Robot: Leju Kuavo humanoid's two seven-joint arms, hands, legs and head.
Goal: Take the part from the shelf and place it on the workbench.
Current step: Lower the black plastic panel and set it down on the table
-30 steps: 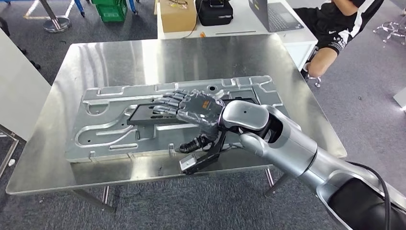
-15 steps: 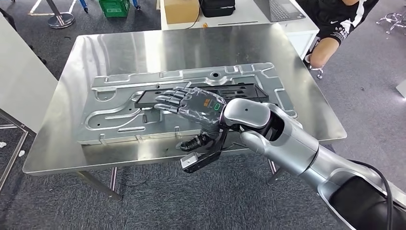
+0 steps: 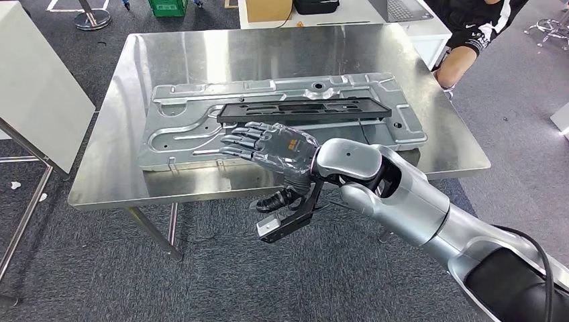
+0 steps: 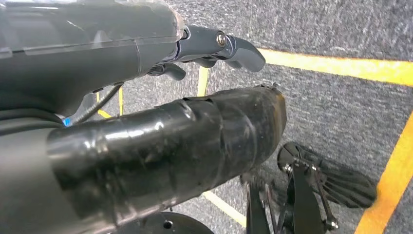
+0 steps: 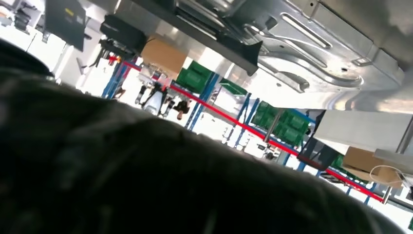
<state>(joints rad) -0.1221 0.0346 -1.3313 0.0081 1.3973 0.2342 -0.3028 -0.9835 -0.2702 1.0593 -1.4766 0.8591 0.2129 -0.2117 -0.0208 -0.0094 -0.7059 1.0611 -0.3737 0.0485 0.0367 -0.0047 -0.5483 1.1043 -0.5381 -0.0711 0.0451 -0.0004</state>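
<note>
Head view, right fingers (image 3: 241, 139): spread and nearly straight, holding nothing, over the near part of the silver pressed plate.
Right hand (image 3: 278, 151): palm down, thumb curled beneath it, clear of the part.
Left hand (image 4: 146, 44): in the left wrist view it hangs over grey floor with yellow lines; fingers loosely apart, nothing in them.
Part (image 3: 305, 109): a long flat black frame with slotted cut-outs, lying on the silver pressed plate (image 3: 194, 131) toward its far side.
Long axis: runs left to right across the worktop, parallel to its long edges, one end toward the plate's middle, the other near its right end.
Containers: a brown cardboard box (image 3: 267, 9) stands on the white table behind; its contents cannot be told.
Person (image 3: 480, 30): seated at far right in black.
Since a second ago: the right hand has hardly moved in the head view, but the picture behind it has shifted.
</note>
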